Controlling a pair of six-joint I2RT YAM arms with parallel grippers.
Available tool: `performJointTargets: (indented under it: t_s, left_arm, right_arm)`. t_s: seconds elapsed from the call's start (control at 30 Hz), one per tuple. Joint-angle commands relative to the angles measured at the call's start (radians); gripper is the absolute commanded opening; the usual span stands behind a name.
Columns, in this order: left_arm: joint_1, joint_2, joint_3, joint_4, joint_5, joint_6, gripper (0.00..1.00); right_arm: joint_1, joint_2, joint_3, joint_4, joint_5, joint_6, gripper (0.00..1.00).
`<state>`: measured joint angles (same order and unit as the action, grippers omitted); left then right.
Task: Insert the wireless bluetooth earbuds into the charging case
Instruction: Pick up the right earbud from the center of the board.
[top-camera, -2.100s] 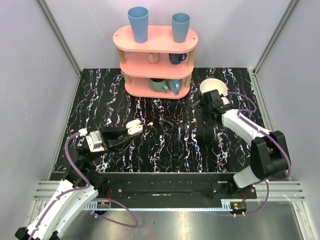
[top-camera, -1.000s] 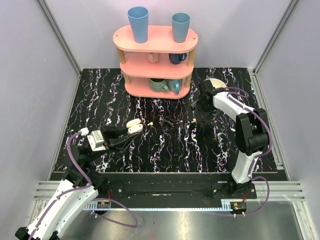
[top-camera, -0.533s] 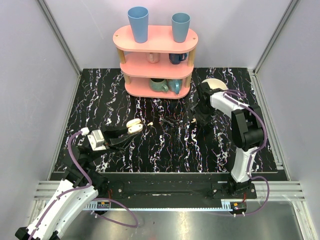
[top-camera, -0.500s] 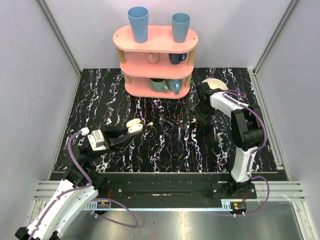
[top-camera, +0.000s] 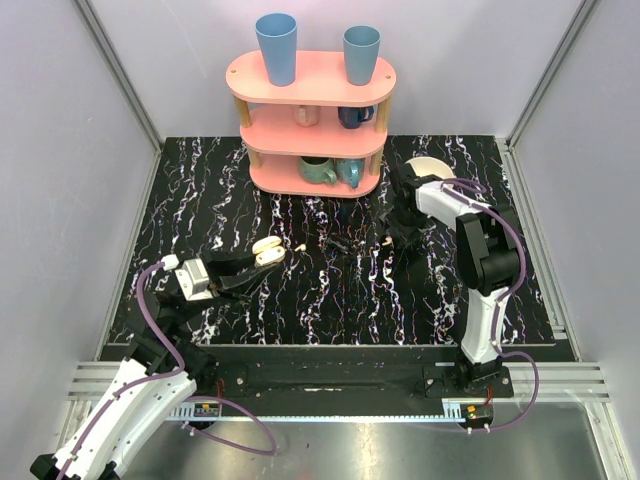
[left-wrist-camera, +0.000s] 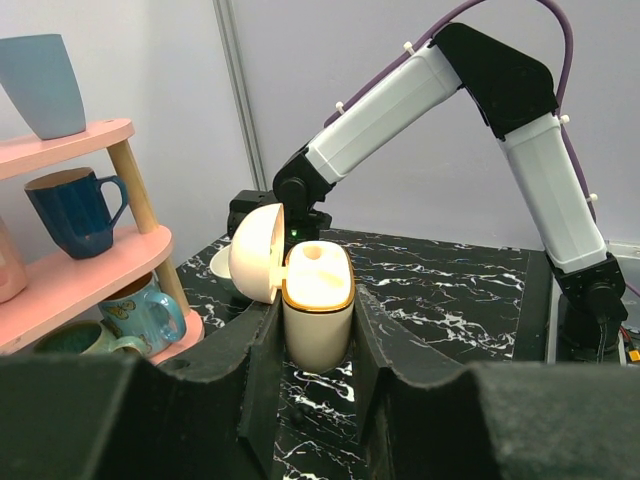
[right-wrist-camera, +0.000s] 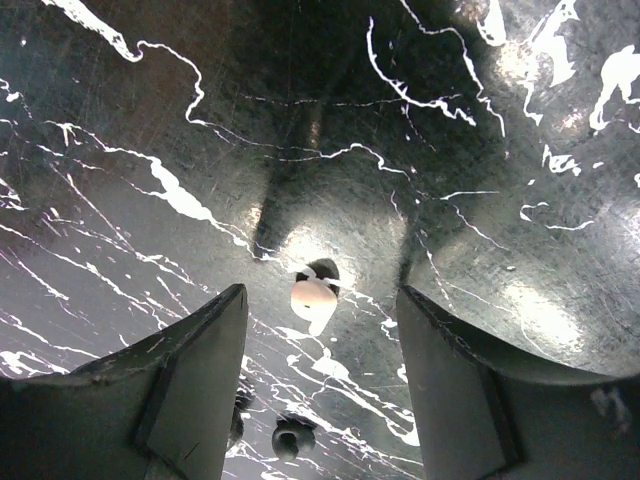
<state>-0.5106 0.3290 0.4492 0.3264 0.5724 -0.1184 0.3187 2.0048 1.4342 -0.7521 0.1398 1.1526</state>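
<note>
Two earbuds (top-camera: 300, 246), one charging case (top-camera: 267, 250), two blue tumblers (top-camera: 276, 48), four mugs (top-camera: 317, 170), one bowl (top-camera: 430, 165), one pink shelf (top-camera: 310, 80).

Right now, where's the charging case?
The charging case is clamped upright, lid open, in the left tool. In the top view it is over the left half of the table, nearer the arms than the pink shelf.

Top view: bright, even overhead light, sharp. In the right wrist view I note broad glare on the glossy tabletop (right-wrist-camera: 480, 150); the right hand (right-wrist-camera: 320, 300) is soft-focused. The left hand (left-wrist-camera: 315, 330) shows dark and underexposed.
</note>
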Motion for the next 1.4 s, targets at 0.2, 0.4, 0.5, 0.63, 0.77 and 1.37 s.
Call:
performJointTargets:
  t_s: [0.2,0.4,0.5,0.63,0.77,1.37]
  left_arm:
    - [-0.002,-0.016,-0.004,-0.001,-0.031,0.020,0.00]
    - [-0.002,-0.018,-0.004,-0.001,-0.034,0.022,0.00]
    - [-0.002,-0.015,-0.004,0.000,-0.034,0.022,0.00]
    - [-0.002,-0.015,-0.006,0.002,-0.034,0.022,0.00]
    - [-0.003,-0.019,-0.012,0.003,-0.037,0.019,0.00]
    - [-0.003,-0.030,-0.009,-0.013,-0.037,0.026,0.00]
  right_arm:
    - [0.011,0.032,0.043,-0.007,0.032,0.004,0.61]
    - [0.017,0.040,0.040,-0.001,0.034,-0.001,0.54]
    - [0.020,0.049,0.038,-0.001,0.029,0.001,0.54]
    - [0.029,0.058,0.032,-0.001,0.027,-0.005,0.53]
    - [0.036,0.066,0.028,-0.001,0.033,-0.005,0.52]
    - [0.036,0.084,0.014,-0.003,0.047,0.038,0.49]
